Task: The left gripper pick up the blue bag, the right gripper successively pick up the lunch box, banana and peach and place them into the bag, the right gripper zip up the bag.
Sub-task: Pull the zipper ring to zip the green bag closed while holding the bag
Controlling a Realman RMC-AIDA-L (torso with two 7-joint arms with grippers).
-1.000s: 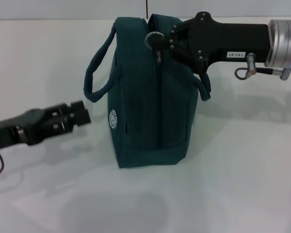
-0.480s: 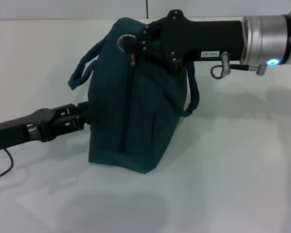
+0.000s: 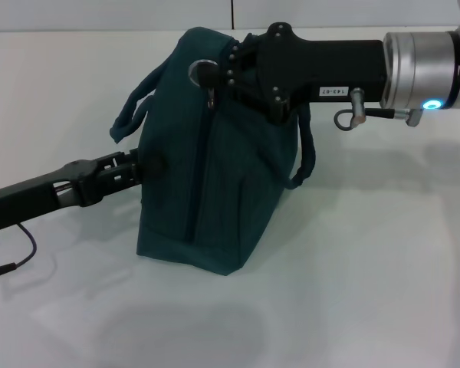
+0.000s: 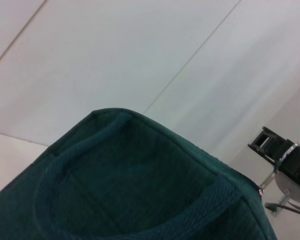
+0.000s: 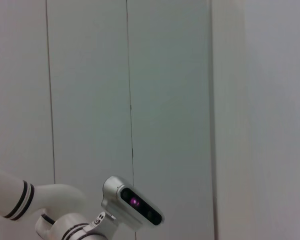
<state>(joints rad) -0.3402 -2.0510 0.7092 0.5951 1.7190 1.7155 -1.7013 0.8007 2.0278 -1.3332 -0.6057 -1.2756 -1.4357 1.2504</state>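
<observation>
The blue bag (image 3: pixel 215 169), dark teal cloth with two strap handles, stands tilted on the white table (image 3: pixel 368 268), its zipper line running down the side that faces me. My right gripper (image 3: pixel 208 77) reaches in from the right and is at the bag's top edge, shut on the zipper pull, whose metal tab hangs just below. From the left, my left gripper (image 3: pixel 147 164) presses against the bag's side under the handle. The lower half of the left wrist view is filled by the bag's end panel (image 4: pixel 140 200). Lunch box, banana and peach are out of view.
The table's back edge meets a pale wall (image 3: pixel 100 14). The right wrist view shows only wall panels and the robot's left arm with its wrist camera (image 5: pixel 135 202). A thin cable (image 3: pixel 19 257) hangs under the left arm.
The right gripper moved left with the bag's top, shifting the whole bag to the left. The left gripper came in from the left until it touched the bag's side.
</observation>
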